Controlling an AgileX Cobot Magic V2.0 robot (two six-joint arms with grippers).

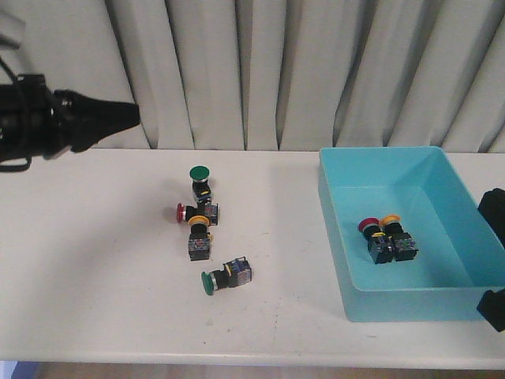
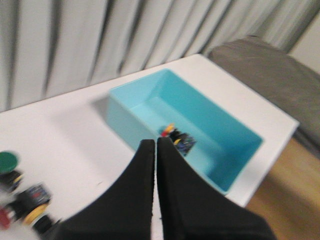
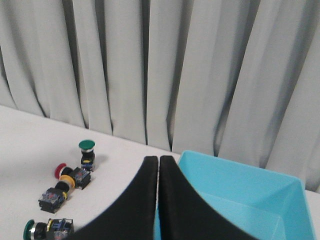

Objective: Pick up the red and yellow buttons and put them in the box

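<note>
A red button (image 1: 182,212) and a yellow button (image 1: 200,227) lie side by side at the table's middle, also seen as red button (image 3: 60,170) and yellow button (image 3: 66,182). The turquoise box (image 1: 347,272) stands at the right and holds a red-capped button (image 1: 368,227) and a yellow-capped button (image 1: 389,219). My left gripper (image 1: 134,114) hangs high at the far left, shut and empty; its wrist view looks over the box (image 2: 127,117). My right gripper (image 3: 158,159) is shut and empty, near the box (image 3: 240,192).
A green-capped switch (image 1: 199,175) stands upright behind the red and yellow pair. Another green-capped switch (image 1: 223,277) lies on its side nearer the front edge. Grey curtains hang behind the table. Part of the right arm (image 1: 493,212) shows at the box's right side.
</note>
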